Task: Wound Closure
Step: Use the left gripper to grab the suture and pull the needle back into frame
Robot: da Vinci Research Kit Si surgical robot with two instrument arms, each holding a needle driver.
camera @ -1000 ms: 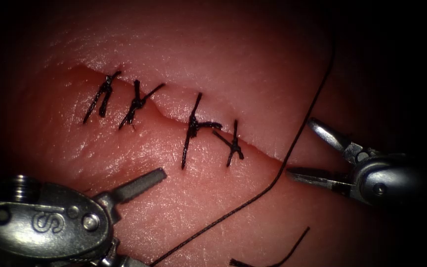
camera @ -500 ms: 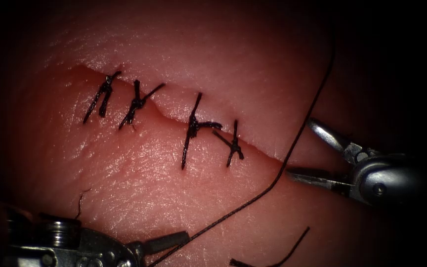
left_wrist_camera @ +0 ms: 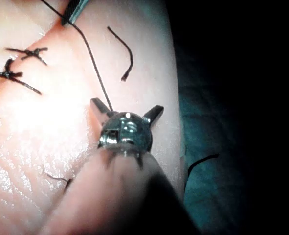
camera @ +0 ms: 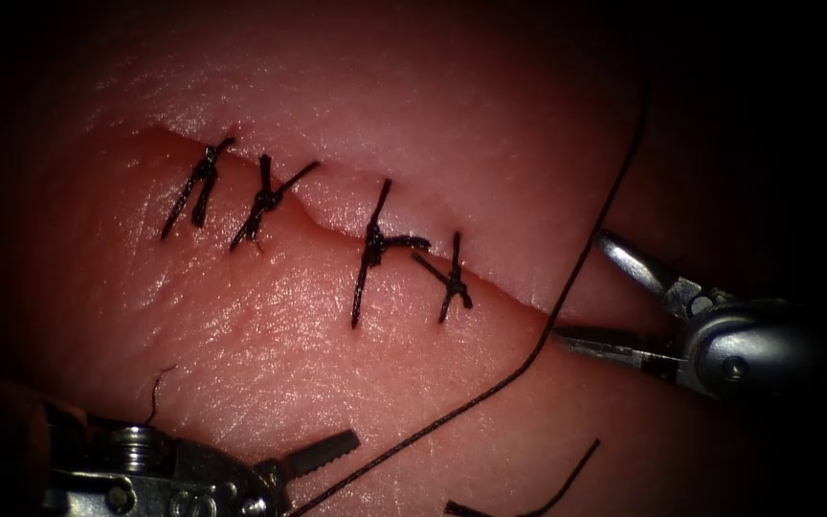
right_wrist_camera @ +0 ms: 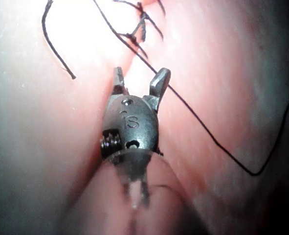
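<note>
The tissue point(camera: 270, 325) bears a slanting cut point(camera: 332, 225) closed by several dark knotted stitches point(camera: 375, 244). A long thread point(camera: 490, 388) runs from the upper right past the cut's right end down to the lower edge. My right tool point(camera: 578, 284) sits at that right end, jaws open, and the thread crosses just off their tips; it holds nothing. The right wrist view shows the same, right tool point(right_wrist_camera: 141, 73), thread point(right_wrist_camera: 193, 110). My left tool point(camera: 327, 460) lies low on the left; in its wrist view the left tool point(left_wrist_camera: 126, 108) is spread open, empty, beside the thread point(left_wrist_camera: 93, 63).
A cut end of thread point(camera: 552, 488) lies on the tissue below the right tool, also seen as a curved cut end point(left_wrist_camera: 127, 54). A short thread end point(camera: 155, 388) sticks up just above the left tool's wrist.
The left tool moved down and to the right, toward the thread, then shifted slightly, its jaw now tilted up a little. The right tool and the thread stayed where they were.
</note>
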